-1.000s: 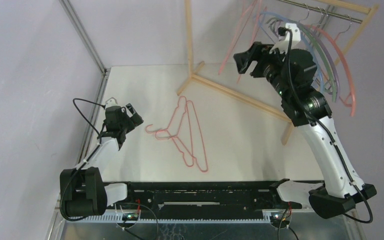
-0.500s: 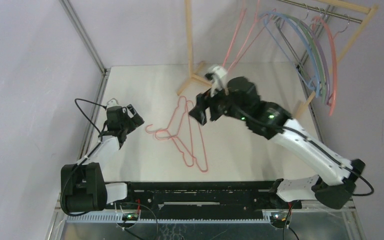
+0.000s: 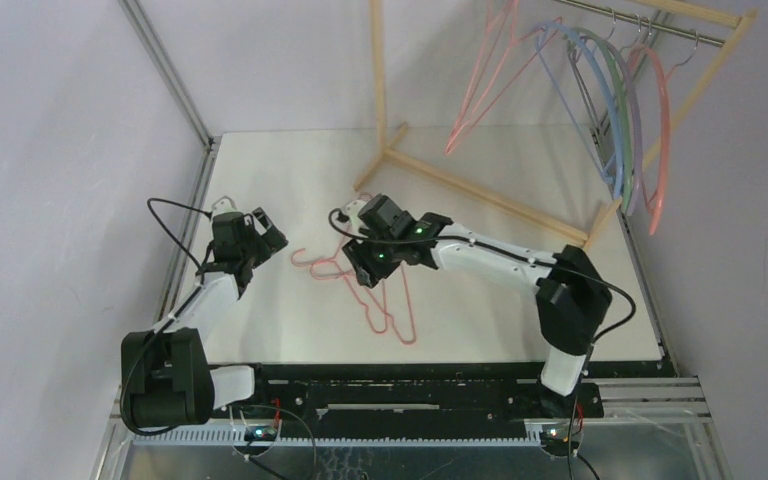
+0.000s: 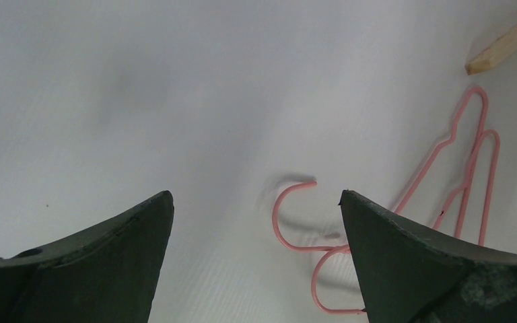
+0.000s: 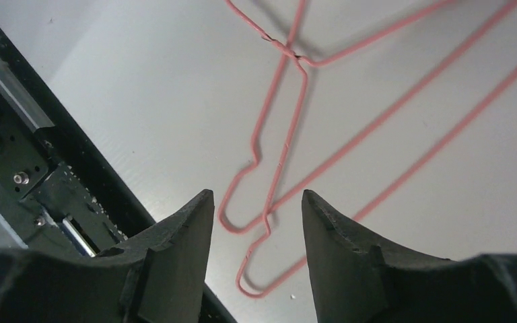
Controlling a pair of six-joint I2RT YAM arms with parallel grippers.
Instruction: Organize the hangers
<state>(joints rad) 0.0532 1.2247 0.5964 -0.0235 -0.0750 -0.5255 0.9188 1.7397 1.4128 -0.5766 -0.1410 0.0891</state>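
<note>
Two pink hangers (image 5: 289, 134) flat on white bench (image 3: 480, 305), hooks leftward, long axes near–far; left gripper (image 4: 256, 195) spread, right gripper (image 5: 256, 195) part-spread.

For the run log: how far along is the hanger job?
Done: pink wire hangers and curved blue, lilac, green and salmon hangers hang on the rail. In hand: the right gripper, jaws open, hovers over two pink wire hangers lying on the table, gripping nothing. To do: hang those two; the left gripper is open beside their hooks.
</note>
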